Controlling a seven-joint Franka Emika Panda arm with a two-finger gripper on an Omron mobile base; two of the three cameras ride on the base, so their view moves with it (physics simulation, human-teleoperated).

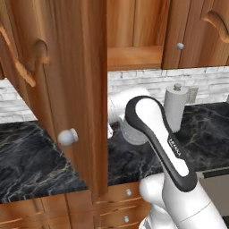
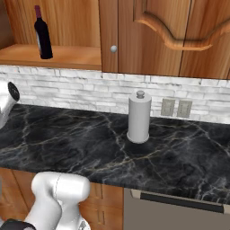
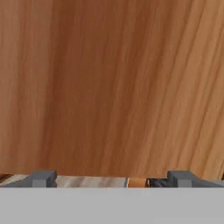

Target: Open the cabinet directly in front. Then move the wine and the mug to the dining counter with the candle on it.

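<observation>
So the hand (image 3: 111,180) is spread wide with nothing in it, fingertips (image 3: 41,178) far apart, nose right up against reddish wood grain. The cabinet (image 1: 76,89) door hangs swung open out over the black tabletop (image 2: 90,139), round silver knob (image 1: 68,136) facing the room. Inside, the wine (image 2: 42,33) stands upright on the cabinet shelf (image 2: 58,56), toward its left end. A paper towel holder (image 2: 139,117) sits near the tabletop's back edge by the brick wall.

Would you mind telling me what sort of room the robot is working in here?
A kitchen, most likely: wooden wall cabinets hang over a black marble counter backed by white brick, a paper towel holder stands on it, and a wine bottle sits on an open cabinet shelf.
</observation>
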